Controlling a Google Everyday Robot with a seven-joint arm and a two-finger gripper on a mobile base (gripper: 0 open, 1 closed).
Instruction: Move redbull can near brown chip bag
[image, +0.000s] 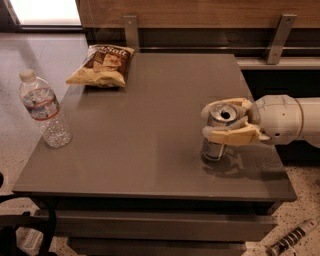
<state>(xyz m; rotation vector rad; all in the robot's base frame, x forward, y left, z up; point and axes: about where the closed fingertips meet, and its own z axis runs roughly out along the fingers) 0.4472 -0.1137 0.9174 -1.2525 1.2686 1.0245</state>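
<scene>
Gripper (206, 122) at the right side of the counter (150, 130), coming in from the right on a white arm (280, 119), its two tan fingers (231, 135) pinching the redbull can (214, 149) near its top, one finger on the far side and one on the near side. Can upright, pull-tab top visible between the fingers, base at or just above the counter surface, cannot tell which; shadow right under it. Can sits close to the right edge, nearer the front than the back. Brown chip bag (102, 66) lies flat at the back-left corner of the counter, well apart from the can, diagonally across. Clear plastic water bottle (45, 111) stands upright at the left edge, white cap on, red-and-white label, in front of the bag and not touching it. Middle of the counter between bag, bottle and can is bare grey surface. Wood-panelled wall behind with two metal brackets (131, 31) fixed to it. Speckled floor on the right, and a small ribbed grey object (292, 240) lies on it at bottom right.
</scene>
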